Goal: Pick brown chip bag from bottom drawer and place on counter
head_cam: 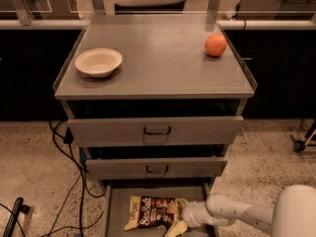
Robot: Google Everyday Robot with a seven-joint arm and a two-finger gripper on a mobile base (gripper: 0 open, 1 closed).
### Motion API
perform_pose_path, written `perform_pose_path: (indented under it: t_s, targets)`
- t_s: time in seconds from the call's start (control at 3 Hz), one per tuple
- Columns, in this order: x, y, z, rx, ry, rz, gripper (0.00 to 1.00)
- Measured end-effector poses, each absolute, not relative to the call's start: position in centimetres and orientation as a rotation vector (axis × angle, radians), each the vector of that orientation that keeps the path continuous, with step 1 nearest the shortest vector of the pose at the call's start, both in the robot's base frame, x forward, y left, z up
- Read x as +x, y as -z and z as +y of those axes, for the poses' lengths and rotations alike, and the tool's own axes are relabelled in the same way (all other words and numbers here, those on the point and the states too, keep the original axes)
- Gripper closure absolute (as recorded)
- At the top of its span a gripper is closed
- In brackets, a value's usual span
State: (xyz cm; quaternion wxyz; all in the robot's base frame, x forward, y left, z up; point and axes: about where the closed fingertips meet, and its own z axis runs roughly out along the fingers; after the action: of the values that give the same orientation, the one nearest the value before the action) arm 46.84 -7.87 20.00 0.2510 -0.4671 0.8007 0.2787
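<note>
The brown chip bag (154,212) lies flat in the open bottom drawer (114,212), white "Sea Salt" lettering up, cream-yellow ends at left and right. My gripper (177,225) reaches in from the lower right on a white arm and sits at the bag's right end, low in the drawer, touching or just over its edge. The counter (158,63) is the grey cabinet top above.
A cream bowl (98,61) stands at the counter's left and an orange (216,44) at its back right. Two upper drawers with dark handles (157,131) are slightly pulled out above the bottom drawer. Black cables (74,181) run over the floor at the left.
</note>
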Motion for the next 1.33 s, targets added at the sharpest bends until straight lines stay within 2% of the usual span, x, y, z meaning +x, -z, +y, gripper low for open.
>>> perform_pose_path:
  t_s: [1.33]
  targets:
    - [50.1, -15.1, -4.5, -1.297, -0.595, 2.172, 0.00]
